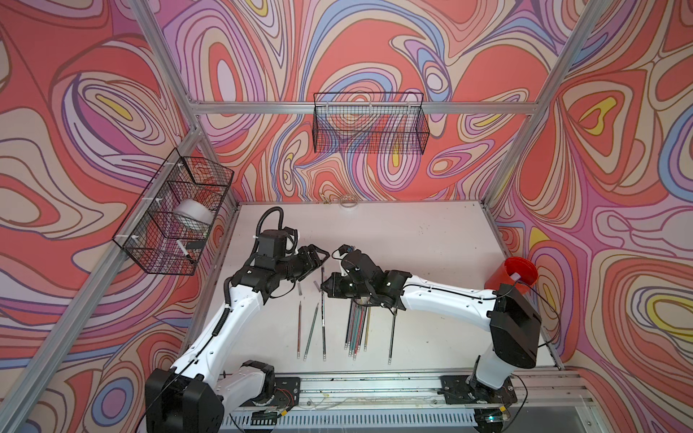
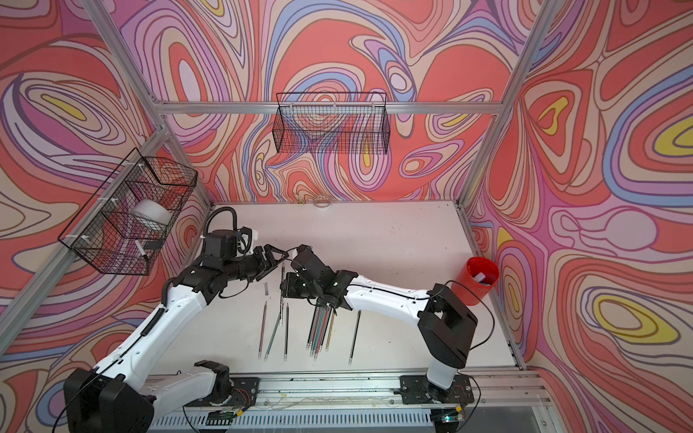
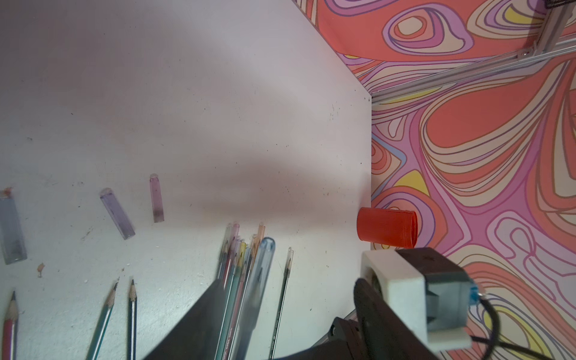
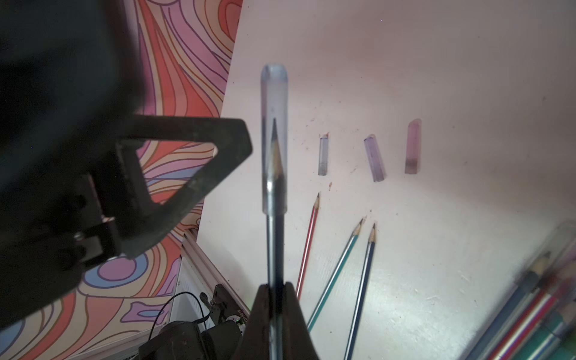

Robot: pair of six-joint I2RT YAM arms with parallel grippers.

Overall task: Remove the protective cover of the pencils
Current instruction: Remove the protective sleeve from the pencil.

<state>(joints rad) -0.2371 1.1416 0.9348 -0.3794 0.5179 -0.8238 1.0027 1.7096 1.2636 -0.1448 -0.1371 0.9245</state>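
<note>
Overhead, the right arm [image 1: 442,296] hides tips of bundled pencils [image 1: 356,330].

Left arm [image 1: 232,318] and right arm [image 1: 442,296] both bent inward, wrists close together, left gripper [image 1: 324,261] with its jaws apart, pointing toward the right wrist, right gripper [image 4: 276,291] low, pinched tight on a pencil [image 4: 276,243]

translucent smooth plastic cover [image 4: 274,93], glossy pencil [image 4: 276,249], matt scuffed table [image 4: 436,78].
</note>
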